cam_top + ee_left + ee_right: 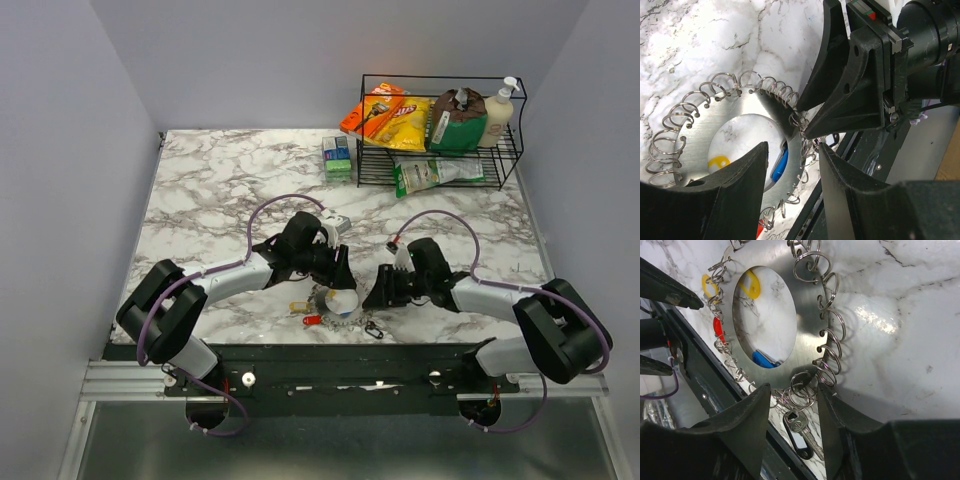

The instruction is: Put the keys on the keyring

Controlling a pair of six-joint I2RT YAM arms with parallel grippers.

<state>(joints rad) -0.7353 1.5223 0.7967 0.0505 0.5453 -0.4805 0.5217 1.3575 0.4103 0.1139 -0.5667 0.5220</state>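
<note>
keyring [747,102], flat silver disc w/ wire loops round rim, near front edge of table [200,180], between the 2 arms. left gripper [793,146] roughly half open, empty, above the disc. right gripper [794,386] also half open, loops between fingers, grip unclear. black-tagged key [796,424] just beside disc.

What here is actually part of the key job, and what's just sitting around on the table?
Part of the job:
- keyring, a flat silver disc rimmed with small split rings
- yellow-headed key
- red-headed key
- blue-headed key
- black-headed key

Just lying about:
- wire rack
- chip bags
- green pouch
- pump bottle
- small boxes
</note>
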